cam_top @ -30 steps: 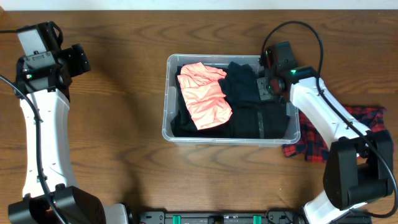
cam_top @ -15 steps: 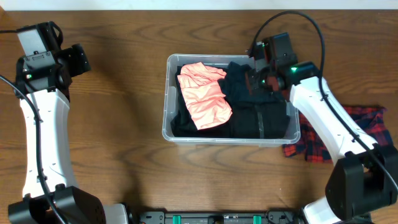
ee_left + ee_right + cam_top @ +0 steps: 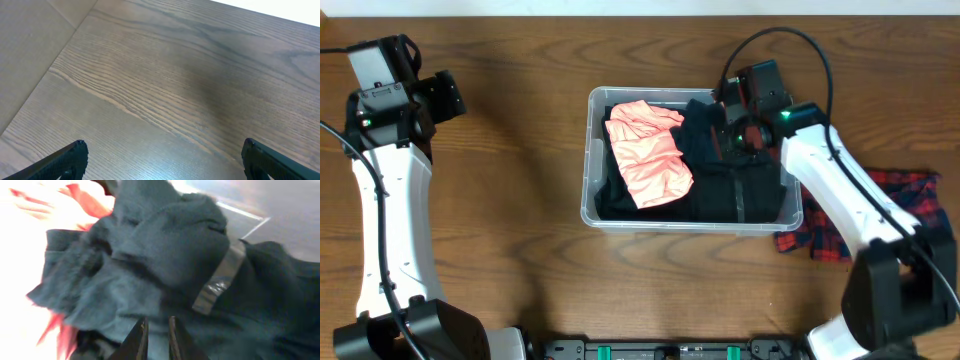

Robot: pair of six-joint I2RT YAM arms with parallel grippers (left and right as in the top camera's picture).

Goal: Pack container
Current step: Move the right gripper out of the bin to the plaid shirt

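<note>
While the container [image 3: 690, 226] sits at the middle of the counter [image 3: 520, 280] with a pink garment [image 3: 648, 150] in its left half and dark clothes [image 3: 735, 190] filling its right half, the step in hand is judged to be the tucking down of those dark clothes. The right gripper [image 3: 728, 135] is seen above the far right corner of the container, directly over the bunched dark cloth.

For the step to be done well, the bunched folds should be pressed flat and kept inside the rim, so that room is left on top. The rim itself should not be struck or hooked on the way out, since the light plastic could be dragged along. A red plaid cloth [image 3: 900, 190] lies on the counter just right of the container, partly under the right arm, and is judged to be unpacked as yet.

In the right wrist view, which is blurred, the jaws of the right gripper [image 3: 157, 339] are seen nearly closed, with only a slim gap. Whether a fold is pinched there cannot be told.

The left gripper [image 3: 162, 160] is held well to the left of the container, its jaws spread wide over bare wood, with nothing held or touched.
</note>
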